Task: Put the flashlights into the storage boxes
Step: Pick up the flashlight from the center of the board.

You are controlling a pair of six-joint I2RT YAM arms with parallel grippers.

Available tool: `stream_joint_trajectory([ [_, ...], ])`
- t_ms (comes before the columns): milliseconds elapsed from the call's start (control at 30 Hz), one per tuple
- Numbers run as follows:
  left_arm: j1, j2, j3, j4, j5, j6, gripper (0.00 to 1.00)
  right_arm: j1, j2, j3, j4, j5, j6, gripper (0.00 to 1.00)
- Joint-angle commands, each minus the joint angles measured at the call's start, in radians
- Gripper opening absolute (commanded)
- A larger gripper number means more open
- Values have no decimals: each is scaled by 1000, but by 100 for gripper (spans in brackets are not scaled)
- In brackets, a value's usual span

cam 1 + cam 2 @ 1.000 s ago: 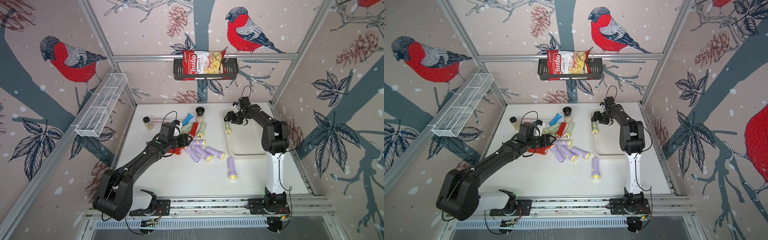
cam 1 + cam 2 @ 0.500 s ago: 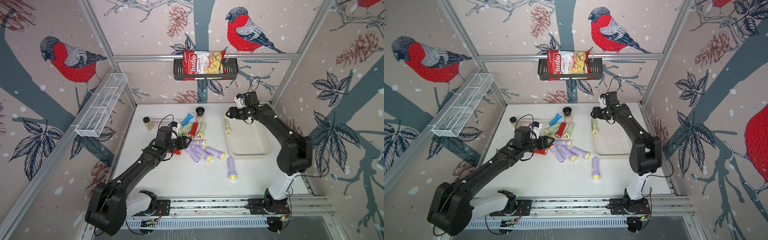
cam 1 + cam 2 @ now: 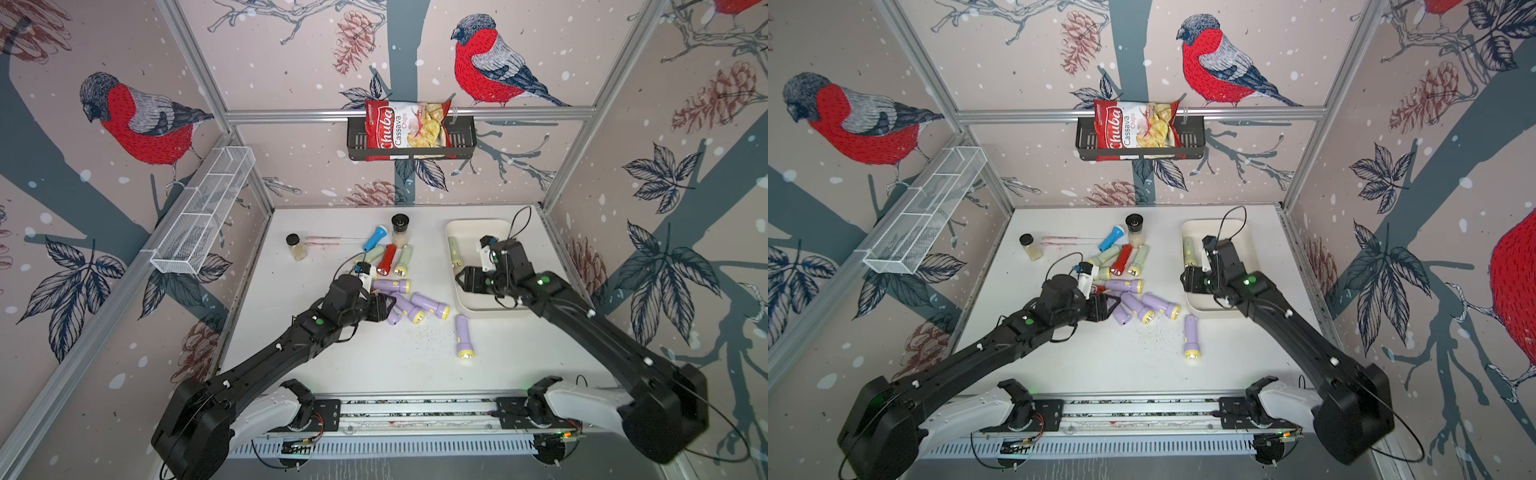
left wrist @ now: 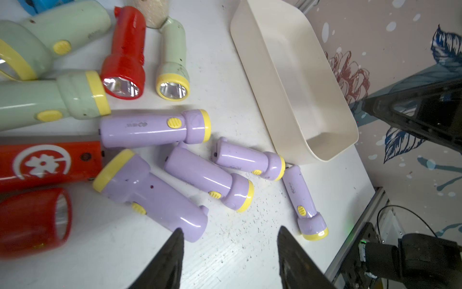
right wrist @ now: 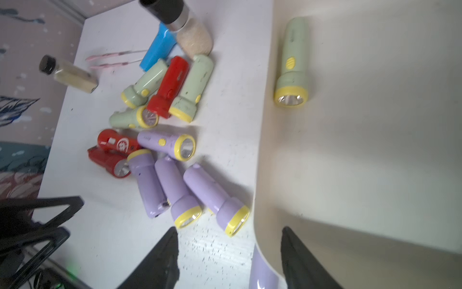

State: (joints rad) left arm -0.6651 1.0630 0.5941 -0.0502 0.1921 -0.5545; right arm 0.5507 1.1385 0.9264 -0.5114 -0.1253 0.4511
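My left arm (image 3: 270, 357) is stretching from the near-left base diagonally to mid-worktop (image 3: 353, 365), with the wrist low and the left claw (image 3: 384, 307) pointing right at the flashlight pile (image 3: 409, 299). In the left wrist view the left claw (image 4: 228, 232) is gaping with nothing between the fingers. The butt of the nearest lilac flashlight (image 4: 152, 190) is sitting just beside one fingertip; I can't tell if they're touching.

My right arm (image 3: 602, 332) is running from the near-right base up and leftward, with the right claw (image 3: 463, 280) hanging over the tray (image 3: 473, 226) at its left rim, near the front corner. In the right wrist view the right claw (image 5: 228, 231) is also spread and gripping nothing, and the tray's rim (image 5: 257, 200) is passing between the fingers' line.

One green flashlight (image 3: 455, 253) is lying inside the tray along its left wall, head toward me. The rest are lying on the worktop left of the tray: lilac ones at the near end, green, red (image 3: 388, 259) and blue (image 3: 374, 237) farther back. A stray lilac one (image 3: 463, 336) is lying apart, just past the tray's front corner. Two jars (image 3: 400, 230) (image 3: 296, 246) are standing behind the pile.
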Motion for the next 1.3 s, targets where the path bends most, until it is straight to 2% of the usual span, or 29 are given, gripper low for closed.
stream_joint_trajectory([
  [0,-68,8,-8,-17,-89,-20,59,58,-76,-60,-34,62,101,65],
  [133,-133,15,-28,-14,-124,-45,60,127,-150,-164,-64,89,214,65],
  [300,-151,10,-50,7,-130,-65,60,210,-189,-277,-34,86,323,66],
  [633,-151,15,-61,51,-148,-79,61,272,-62,-306,-29,30,327,69],
  [900,-151,20,-53,63,-150,-84,61,257,75,-255,-110,123,309,70],
  [1133,-151,17,-26,29,-186,-66,61,253,169,-249,-69,139,292,68],
  [1267,-151,7,-15,13,-201,-56,61,255,190,-256,-35,109,281,66],
])
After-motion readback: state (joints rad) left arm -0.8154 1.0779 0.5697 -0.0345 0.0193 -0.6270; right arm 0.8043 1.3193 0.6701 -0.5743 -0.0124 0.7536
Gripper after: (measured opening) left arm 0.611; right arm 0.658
